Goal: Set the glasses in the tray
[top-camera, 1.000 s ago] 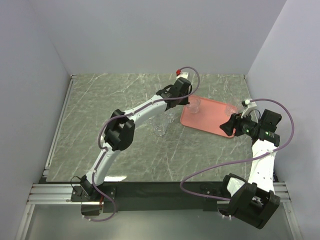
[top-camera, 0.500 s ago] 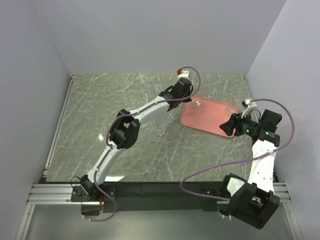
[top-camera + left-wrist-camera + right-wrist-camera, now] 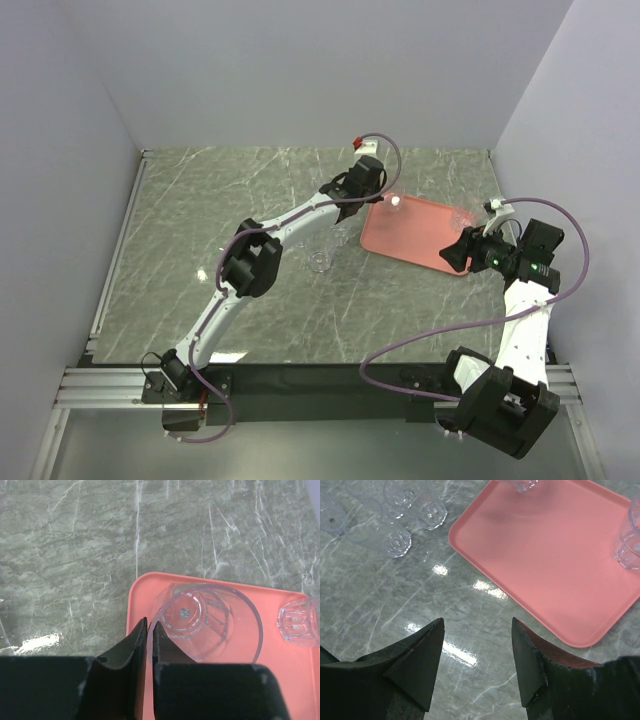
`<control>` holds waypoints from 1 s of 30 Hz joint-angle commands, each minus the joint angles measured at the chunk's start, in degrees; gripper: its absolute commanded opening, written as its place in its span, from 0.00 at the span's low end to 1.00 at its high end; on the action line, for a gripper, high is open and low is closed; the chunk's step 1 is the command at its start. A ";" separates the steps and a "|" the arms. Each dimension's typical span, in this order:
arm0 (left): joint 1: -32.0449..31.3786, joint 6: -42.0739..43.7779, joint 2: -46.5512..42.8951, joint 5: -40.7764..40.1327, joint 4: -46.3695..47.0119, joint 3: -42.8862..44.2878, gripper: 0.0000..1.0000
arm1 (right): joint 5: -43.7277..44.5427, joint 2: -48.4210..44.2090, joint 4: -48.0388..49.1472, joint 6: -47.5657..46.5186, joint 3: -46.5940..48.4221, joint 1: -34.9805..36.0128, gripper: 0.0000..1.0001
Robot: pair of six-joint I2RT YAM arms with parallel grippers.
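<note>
The left gripper (image 3: 150,630) has its jaws closed to a sliver on the near wall of a glass (image 3: 210,630), which is at the far left corner of the pink tray (image 3: 280,680) (whether its base touches the tray I cannot tell). A second glass (image 3: 299,622) stands by the tray's right edge. More glasses (image 3: 395,542) stand on the bench (image 3: 200,220) off the tray's left edge. The right gripper (image 3: 477,660) hangs over the bench by the tray's near right corner, jaws apart and empty.
</note>
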 commanded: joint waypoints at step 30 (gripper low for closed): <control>0.74 4.87 -21.59 7.50 9.91 -12.96 0.72 | -1.45 -0.97 0.12 -2.39 -0.80 -1.28 0.63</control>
